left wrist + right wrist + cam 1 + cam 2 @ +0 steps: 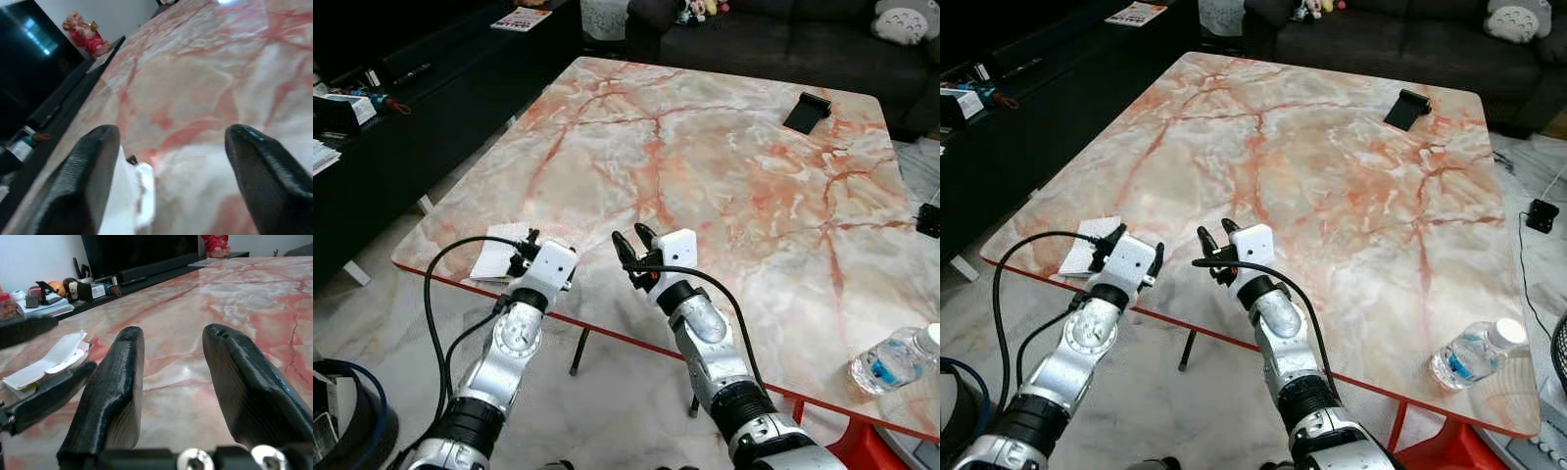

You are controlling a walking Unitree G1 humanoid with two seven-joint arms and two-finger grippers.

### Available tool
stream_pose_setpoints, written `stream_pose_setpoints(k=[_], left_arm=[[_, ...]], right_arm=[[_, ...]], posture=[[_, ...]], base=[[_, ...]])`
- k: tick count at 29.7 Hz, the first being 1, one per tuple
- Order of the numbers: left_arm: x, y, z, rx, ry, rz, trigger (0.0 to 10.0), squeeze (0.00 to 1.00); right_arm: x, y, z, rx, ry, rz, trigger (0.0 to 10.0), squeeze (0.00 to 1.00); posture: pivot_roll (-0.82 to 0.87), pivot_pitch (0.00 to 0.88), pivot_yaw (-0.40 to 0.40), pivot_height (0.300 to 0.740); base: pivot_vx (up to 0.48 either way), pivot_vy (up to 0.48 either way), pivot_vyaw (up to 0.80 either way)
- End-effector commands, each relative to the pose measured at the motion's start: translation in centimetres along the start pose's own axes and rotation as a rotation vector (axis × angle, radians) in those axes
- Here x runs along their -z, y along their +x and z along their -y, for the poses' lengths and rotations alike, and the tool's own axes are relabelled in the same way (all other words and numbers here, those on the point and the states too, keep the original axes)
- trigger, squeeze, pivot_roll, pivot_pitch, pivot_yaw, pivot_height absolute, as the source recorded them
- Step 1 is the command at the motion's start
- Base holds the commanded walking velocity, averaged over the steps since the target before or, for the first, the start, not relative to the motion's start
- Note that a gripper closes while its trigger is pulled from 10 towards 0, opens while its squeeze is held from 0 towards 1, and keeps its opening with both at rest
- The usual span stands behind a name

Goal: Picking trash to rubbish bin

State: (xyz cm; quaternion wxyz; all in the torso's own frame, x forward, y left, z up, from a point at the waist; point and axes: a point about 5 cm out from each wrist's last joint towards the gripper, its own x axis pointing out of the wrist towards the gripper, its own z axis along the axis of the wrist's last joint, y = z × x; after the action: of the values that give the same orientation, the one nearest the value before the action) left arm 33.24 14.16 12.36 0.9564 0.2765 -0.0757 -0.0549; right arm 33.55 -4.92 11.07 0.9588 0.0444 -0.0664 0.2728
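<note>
A big table (724,166) with a smooth, shiny marble top, cream with pink-red veins and a thin red edge, stands in front of the robot.

The left end effector (524,251) hovers at the near left corner of the table. Its two long black fingers (80,181) are spread wide apart and hold nothing. Right under and just past its tips lies the trash: one flat white paper wrapper (499,253), folded and a bit crumpled, resting on the corner of the table. In the left wrist view the wrapper sits between the two fingers, closer to one of them.

The right end effector (633,248) is just to the right of the left one, over the near edge of the table. Its two thick black fingers (115,391) are also open, with a clear gap between them, and they hold nothing. Only bare marble lies in front of them. The wrapper is off to this end effector's left, near it.

Far to the right of both, by the near right edge, stands one clear plastic bottle (896,358), with a blue label and a white cap. Well beyond the right end effector, near the far right corner, sits one small black object (806,112).
</note>
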Motion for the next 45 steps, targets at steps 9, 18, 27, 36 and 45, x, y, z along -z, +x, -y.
stream_pose_setpoints(k=[9,18,27,36,45], left_arm=[[1.8,0.7,-0.7,0.092,0.122,-0.12,10.0,0.0],[3.1,0.3,-1.9,0.063,0.166,-0.189,10.0,0.0],[3.8,-0.2,-4.0,-0.054,0.259,-0.239,10.0,0.0],[3.7,0.0,-4.8,-0.094,0.282,-0.252,10.0,0.0],[3.3,0.3,-3.7,-0.062,0.279,-0.235,0.0,0.0]], right_arm=[[0.0,0.1,-0.1,-0.007,-0.009,-0.008,10.0,0.0],[-0.1,0.1,0.0,-0.005,-0.014,-0.005,10.0,0.0],[-0.1,0.1,-0.1,-0.01,-0.011,-0.004,10.0,0.0],[-0.1,0.1,-0.1,-0.009,-0.011,-0.004,10.0,0.0],[0.2,-0.1,0.2,0.0,-0.011,-0.015,10.0,0.0]], posture=[[0.12,0.138,-0.013,0.74],[0.12,0.131,-0.009,0.74],[0.12,0.12,-0.009,0.74],[0.12,0.133,-0.014,0.74],[0.12,0.142,-0.017,0.74]], base=[[0.0,0.0,0.0],[0.0,0.0,0.0],[0.0,0.0,0.0],[0.0,0.0,0.0],[0.0,0.0,0.0]])
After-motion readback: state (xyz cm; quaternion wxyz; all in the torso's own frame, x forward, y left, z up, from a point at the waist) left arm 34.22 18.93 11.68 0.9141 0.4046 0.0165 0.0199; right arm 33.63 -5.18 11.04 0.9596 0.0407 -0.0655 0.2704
